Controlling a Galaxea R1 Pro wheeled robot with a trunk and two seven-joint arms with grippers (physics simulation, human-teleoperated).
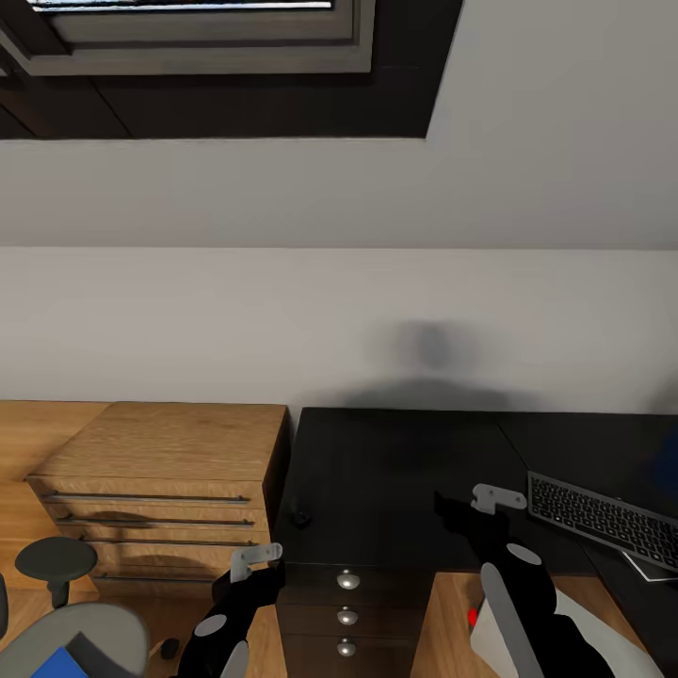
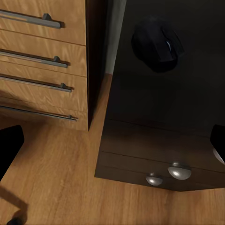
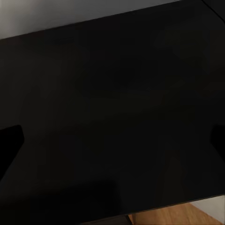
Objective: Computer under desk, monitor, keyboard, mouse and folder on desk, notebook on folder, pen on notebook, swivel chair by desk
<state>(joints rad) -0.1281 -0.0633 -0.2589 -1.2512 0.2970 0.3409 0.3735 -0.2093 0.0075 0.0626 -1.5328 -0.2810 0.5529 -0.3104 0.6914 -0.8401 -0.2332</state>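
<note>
- Our left gripper [image 1: 247, 565] hangs off the desk's [image 1: 395, 471] front left corner, above the wood floor [image 2: 56, 187]; its dark fingertips sit wide apart at the edges of the left wrist view, spread and holding nothing.
- The mouse [image 1: 299, 516] rests on the desk just ahead of that gripper and slightly to its right; the left wrist view shows it as a rounded black shape [image 2: 157, 43] on the glossy top.
- A wooden drawer unit [image 1: 160, 490] stands to the left of that gripper, beside the desk.
- Our right gripper [image 1: 461, 513] hovers over the bare black top, fingers parted and empty.
- The keyboard [image 1: 603, 518] lies on the desk just right of the right gripper.
- Behind and left of the left gripper we see the chair [image 1: 80, 640], with a corner of the blue folder [image 1: 58, 663] on its seat.
</note>
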